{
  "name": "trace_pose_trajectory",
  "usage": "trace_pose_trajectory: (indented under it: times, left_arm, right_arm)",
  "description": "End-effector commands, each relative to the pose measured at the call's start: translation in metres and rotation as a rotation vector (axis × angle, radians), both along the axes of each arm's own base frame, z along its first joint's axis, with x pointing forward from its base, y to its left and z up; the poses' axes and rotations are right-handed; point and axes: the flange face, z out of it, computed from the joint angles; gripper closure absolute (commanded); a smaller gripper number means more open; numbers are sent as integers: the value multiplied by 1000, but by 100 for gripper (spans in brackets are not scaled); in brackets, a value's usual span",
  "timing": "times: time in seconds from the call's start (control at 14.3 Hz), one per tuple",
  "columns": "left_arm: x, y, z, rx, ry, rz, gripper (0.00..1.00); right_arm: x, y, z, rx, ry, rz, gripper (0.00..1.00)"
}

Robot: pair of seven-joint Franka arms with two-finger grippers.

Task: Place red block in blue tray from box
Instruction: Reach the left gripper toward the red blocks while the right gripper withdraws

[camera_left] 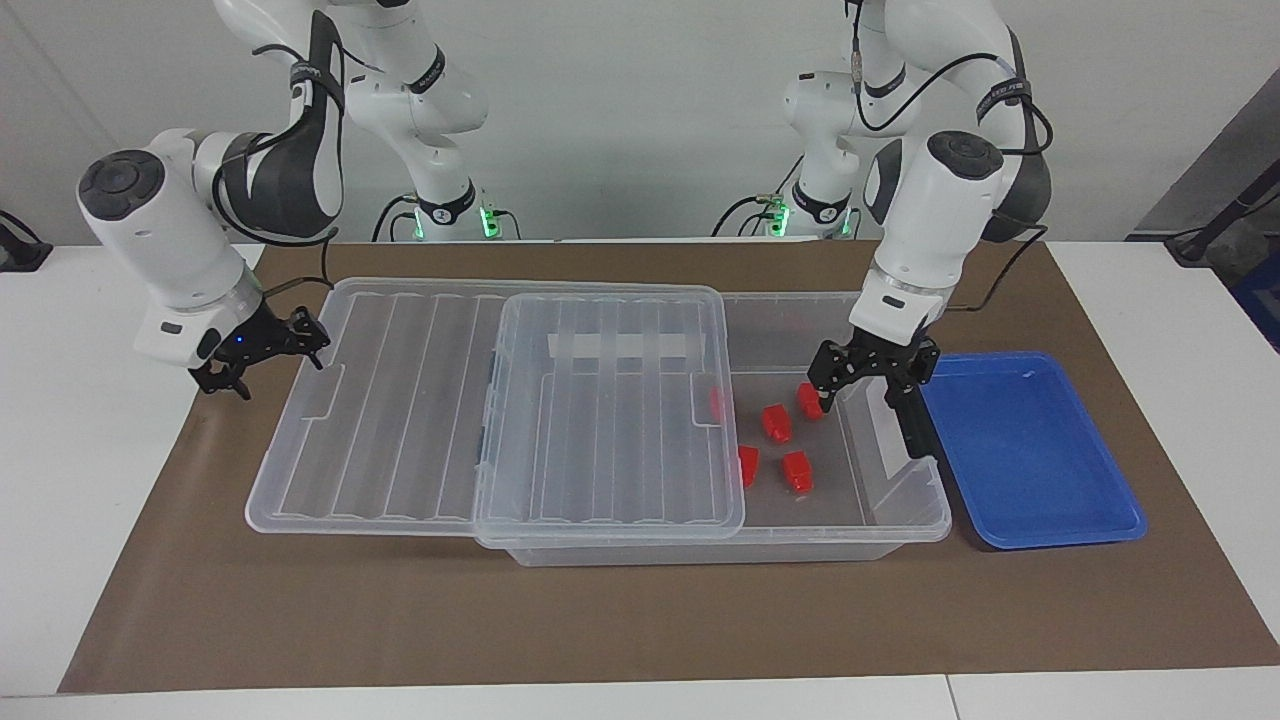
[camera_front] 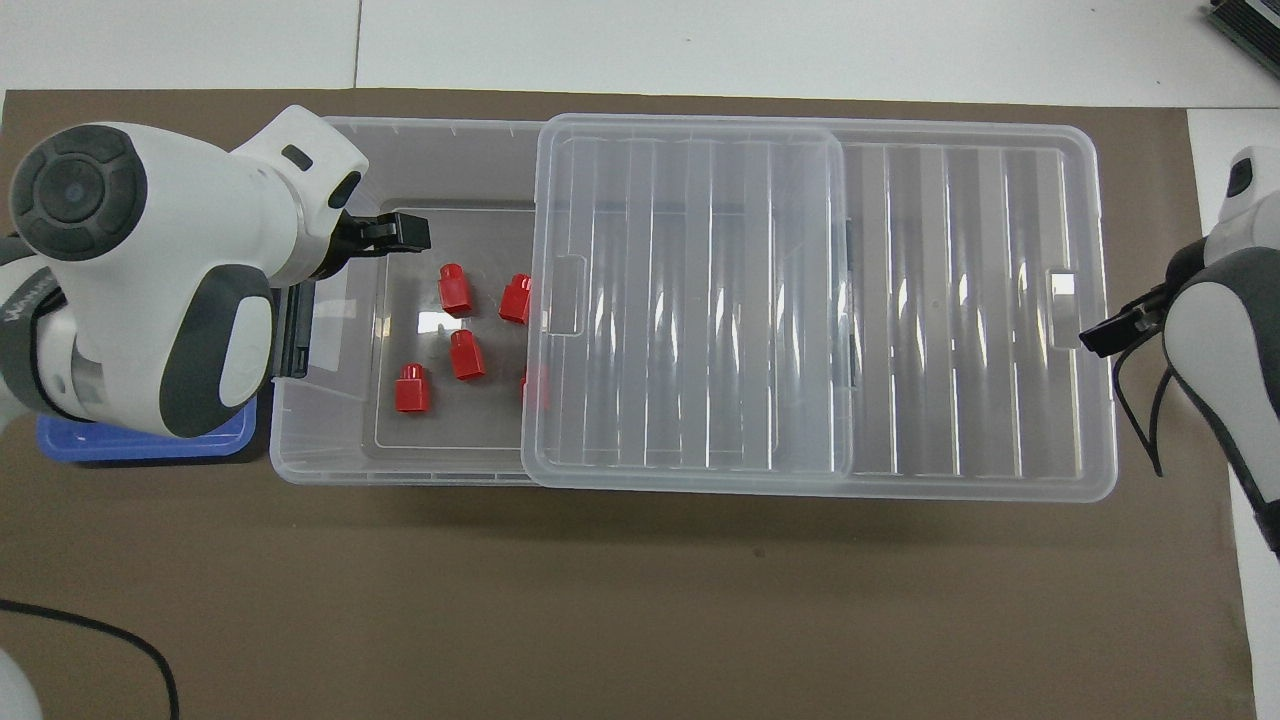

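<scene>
Robot lab: twin arms, papered table.

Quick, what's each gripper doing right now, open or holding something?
Left gripper: open, empty, above the clear plastic storage box, over the small red plastic blocks.
Right gripper: open, at the ribbed see-through lid's end.

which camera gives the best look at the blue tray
The facing view. There the whole blue tray shows, empty, on the brown mat beside the box at the left arm's end of the table. In the overhead view the left arm covers nearly all of it; only a strip shows.
</scene>
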Motion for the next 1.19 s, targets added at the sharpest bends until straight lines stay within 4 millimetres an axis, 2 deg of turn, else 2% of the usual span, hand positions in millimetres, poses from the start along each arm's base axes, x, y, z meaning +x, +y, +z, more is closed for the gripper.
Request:
trace_pose_trajectory:
  times: [0.0,0.21,0.35,0.63,0.84,1.12]
  left_arm:
    - [20,-6,-25,-17,-29,10,0]
    - [28,-7,-54,-22,-38,13,0]
    - [26,-11,-69,-29,-34,32,0]
    - [8,-16,-106,-37,17,105,0]
    - [-5,-28,-114,-51,41,164,0]
    - [-11,-35,-127,-45,55,153,0]
  right_arm:
    - [-3,-4,5,-10,14,26,1]
    - [-3,-4,5,-10,14,26,1]
    - [-3,-2,6,-8,12,17,1]
    - [-14,6,40,-7,-32,-112,1]
    - [-29,10,63,-8,-33,-245,1]
    - [-39,48,82,-12,-45,-483,1]
